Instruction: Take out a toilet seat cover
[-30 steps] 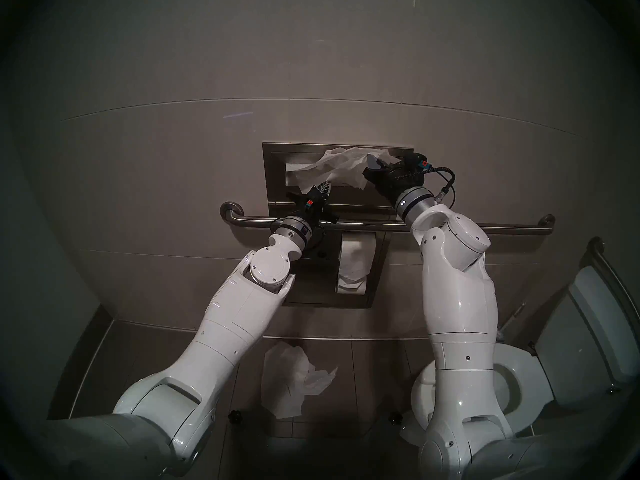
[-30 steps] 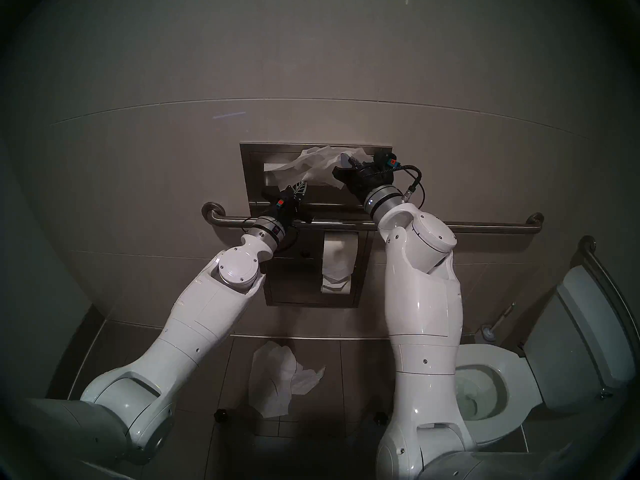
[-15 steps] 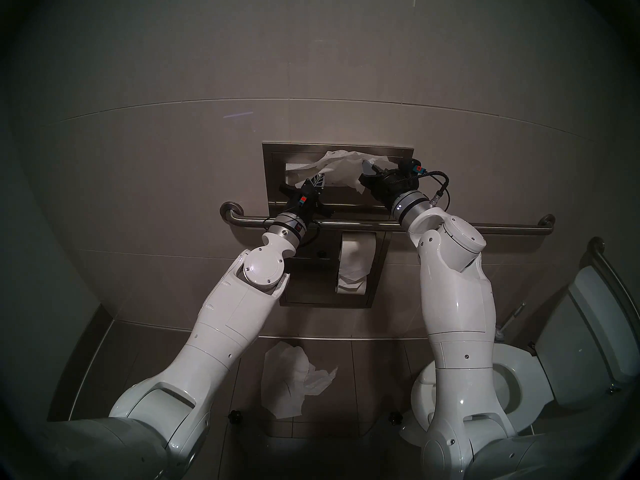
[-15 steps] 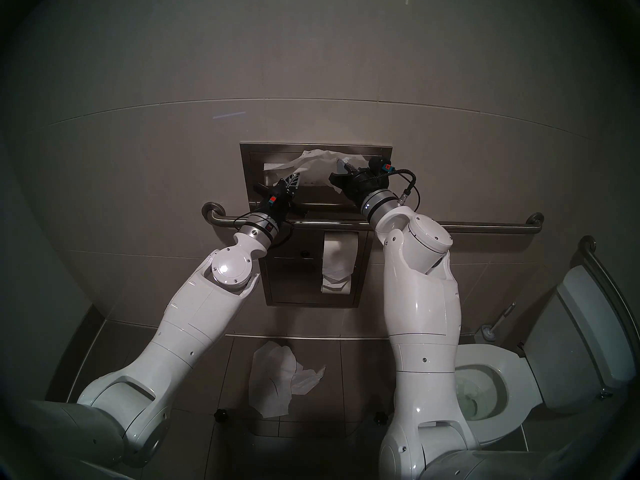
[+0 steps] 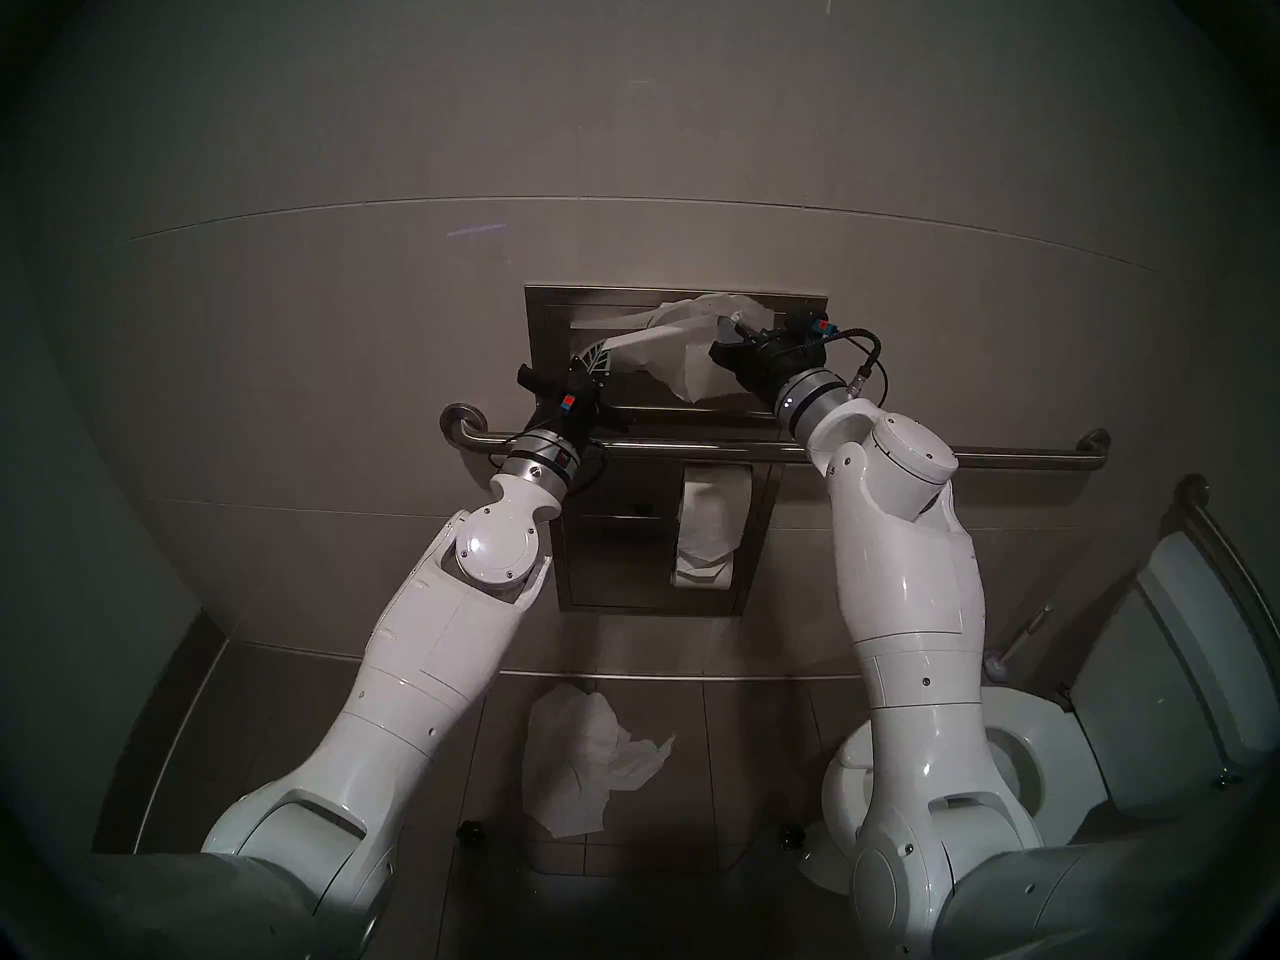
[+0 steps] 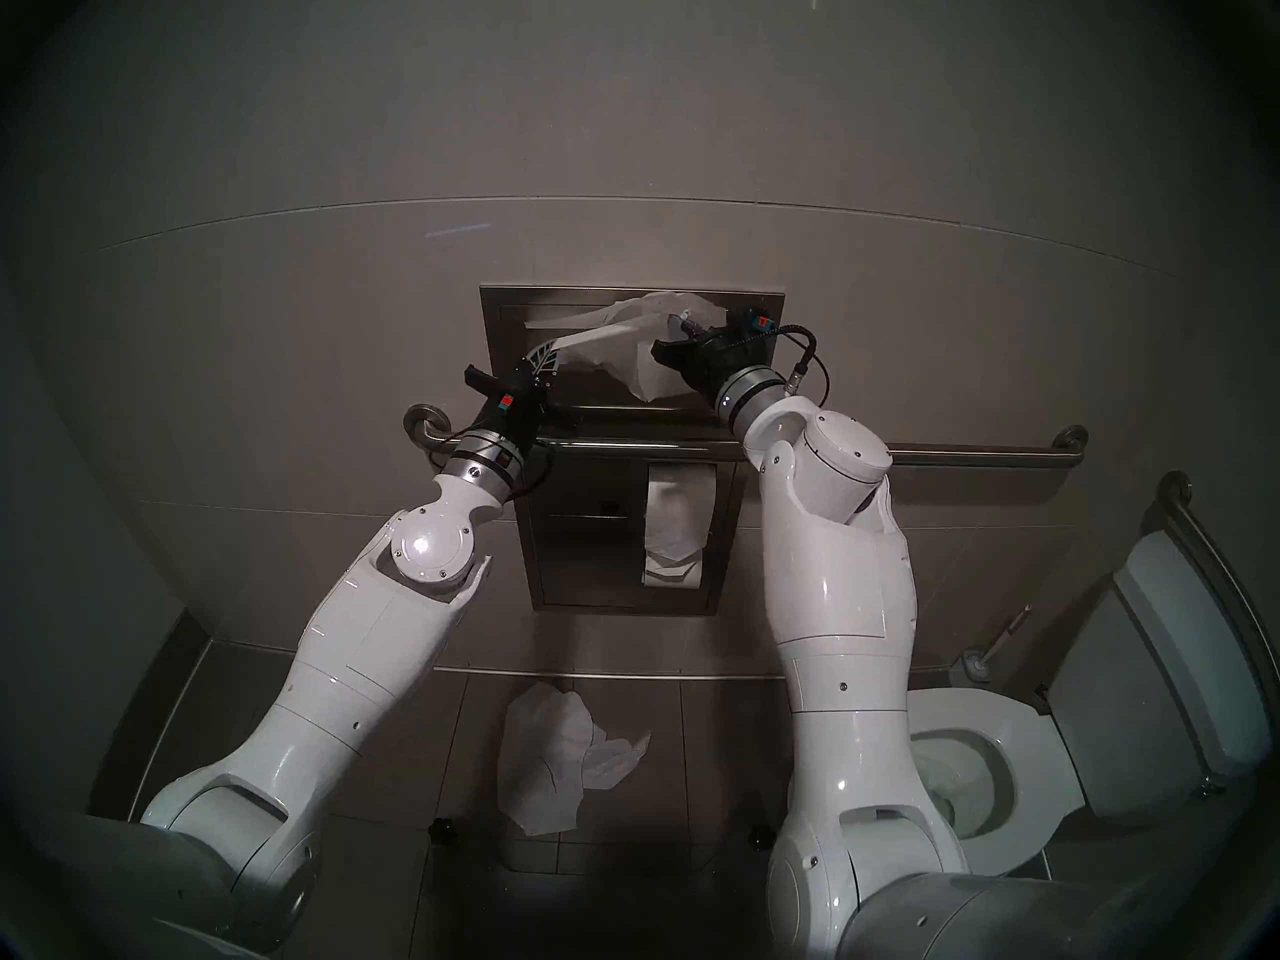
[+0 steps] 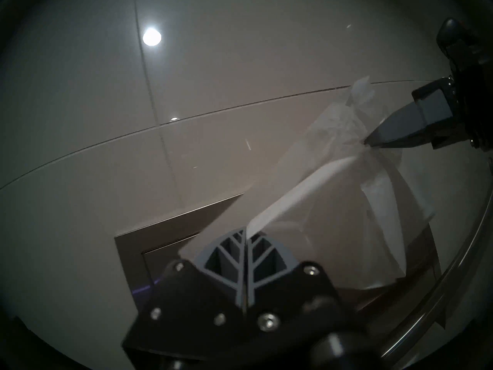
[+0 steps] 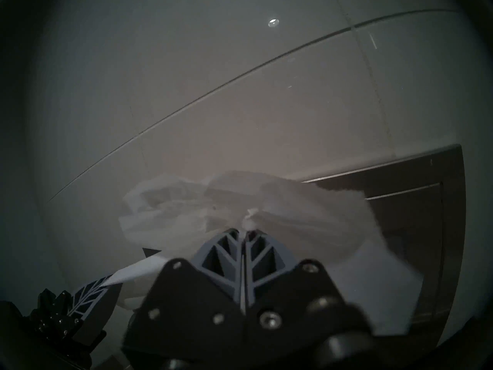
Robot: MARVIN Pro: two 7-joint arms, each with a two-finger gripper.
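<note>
The toilet seat cover (image 5: 682, 345) is a thin, creased white sheet that hangs out of the slot of the steel wall dispenser (image 5: 547, 300). My left gripper (image 5: 601, 352) is shut on the sheet's lower left edge. In the left wrist view (image 7: 245, 230) the paper runs out from between its closed fingers. My right gripper (image 5: 731, 325) is shut on a bunched part at the sheet's upper right, and its wrist view (image 8: 244, 230) shows this too. The sheet (image 6: 623, 342) spans between the two grippers, and a loose flap hangs below.
A steel grab bar (image 5: 692, 446) runs across the wall just below both wrists. A toilet-paper roll (image 5: 706, 522) hangs in the lower recess. Another crumpled white sheet (image 5: 582, 764) lies on the floor tiles. The toilet (image 5: 1025, 751) stands at the lower right.
My left gripper has moved left with the sheet's edge in it. My right gripper has shifted slightly left. The sheet is now drawn out longer between them.
</note>
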